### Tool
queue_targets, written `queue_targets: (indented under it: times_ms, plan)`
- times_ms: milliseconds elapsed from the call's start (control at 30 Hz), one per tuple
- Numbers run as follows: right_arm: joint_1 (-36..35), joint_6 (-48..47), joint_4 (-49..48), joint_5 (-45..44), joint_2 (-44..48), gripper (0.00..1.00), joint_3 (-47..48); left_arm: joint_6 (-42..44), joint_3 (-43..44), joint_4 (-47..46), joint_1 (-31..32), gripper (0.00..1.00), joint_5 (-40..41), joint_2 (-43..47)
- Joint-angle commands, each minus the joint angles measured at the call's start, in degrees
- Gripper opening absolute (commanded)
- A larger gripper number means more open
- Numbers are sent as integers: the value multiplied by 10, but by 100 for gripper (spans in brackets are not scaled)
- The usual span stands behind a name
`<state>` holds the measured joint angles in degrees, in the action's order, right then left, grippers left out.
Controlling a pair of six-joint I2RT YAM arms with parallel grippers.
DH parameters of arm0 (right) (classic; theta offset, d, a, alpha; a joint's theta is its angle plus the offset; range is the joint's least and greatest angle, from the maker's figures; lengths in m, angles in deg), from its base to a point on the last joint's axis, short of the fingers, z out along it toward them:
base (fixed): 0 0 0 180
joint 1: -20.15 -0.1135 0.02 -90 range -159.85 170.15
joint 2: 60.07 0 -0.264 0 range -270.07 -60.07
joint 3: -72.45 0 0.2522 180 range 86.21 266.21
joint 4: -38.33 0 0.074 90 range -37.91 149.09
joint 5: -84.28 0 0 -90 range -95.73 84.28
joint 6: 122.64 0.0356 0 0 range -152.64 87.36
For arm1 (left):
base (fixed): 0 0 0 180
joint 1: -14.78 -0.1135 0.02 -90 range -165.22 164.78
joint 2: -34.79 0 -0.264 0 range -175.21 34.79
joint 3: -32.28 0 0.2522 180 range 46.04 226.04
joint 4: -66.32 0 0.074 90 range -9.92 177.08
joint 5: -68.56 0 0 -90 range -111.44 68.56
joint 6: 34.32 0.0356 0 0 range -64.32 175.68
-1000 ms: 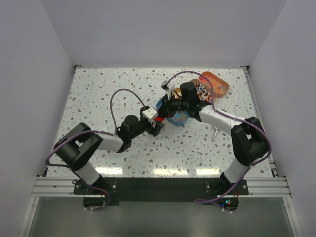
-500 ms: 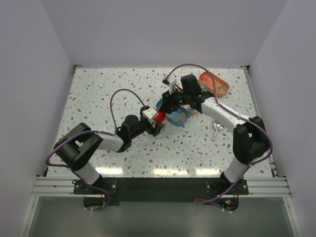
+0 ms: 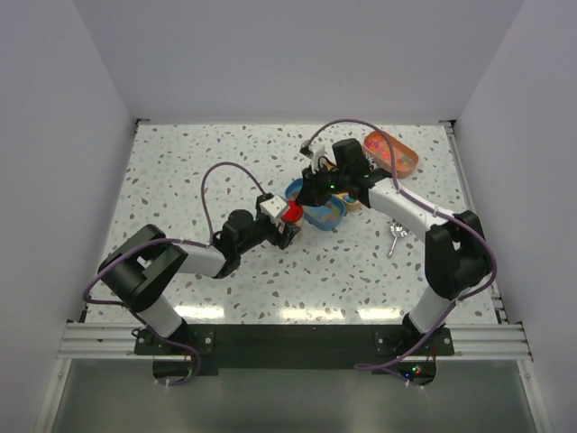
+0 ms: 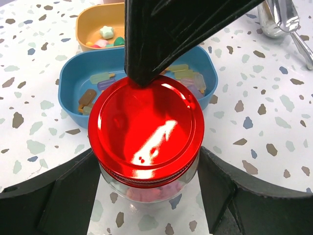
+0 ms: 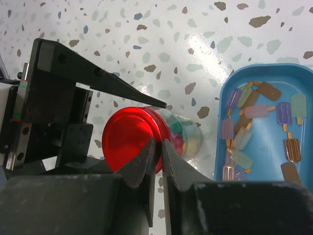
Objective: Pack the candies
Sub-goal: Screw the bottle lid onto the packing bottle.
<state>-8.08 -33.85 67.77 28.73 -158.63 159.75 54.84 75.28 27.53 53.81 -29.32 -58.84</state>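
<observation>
One red-lidded jar (image 4: pixel 146 190) of candies (image 5: pixel 182 136) in the left hand (image 4: pixel 147 166)

Black-jointed arms (image 3: pixel 194 259) with white link shells trail looping purple cables (image 3: pixel 204 189).

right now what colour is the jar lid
The lid is glossy red, seen best in the left wrist view.

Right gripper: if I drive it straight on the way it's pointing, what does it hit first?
The red lid: the right gripper's tips, nearly together, sit right at its rim and look to be touching it. Under the lid is the jar, held by the left gripper.
</observation>
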Motion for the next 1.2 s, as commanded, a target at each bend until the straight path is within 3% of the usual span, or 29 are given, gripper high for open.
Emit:
queue_targets:
  times_ms: [0, 200, 367, 433, 467, 700, 900, 967, 1167]
  plan:
    - [-4, 31, 7, 14, 22, 9, -51, 12, 18, -4, -2, 51, 23, 7]
    - [-9, 78, -1, 35, 69, 0, -123, 13, 27, 11, -2, 49, 41, 5]
    - [-23, 78, -26, 40, 104, 1, -162, 13, 28, 19, -1, 50, 34, 9]
    - [-12, 35, -10, 23, 111, 25, -147, 18, 28, 38, -2, 50, 30, 17]
    - [-6, 16, -10, 24, 111, 45, -132, 27, 27, 46, -1, 50, 30, 21]
    - [55, -162, -8, 122, 55, 78, -51, 60, 27, 107, -17, 50, -55, 56]
    - [65, -393, 146, 217, 5, 82, 34, 51, 49, 115, -56, 50, -197, 35]
    - [65, -452, 168, 225, 4, 88, 46, 47, 64, 119, -70, 50, -246, 23]
    - [63, -529, 234, 246, -20, 88, 90, 62, 79, 129, -80, 50, -275, 5]
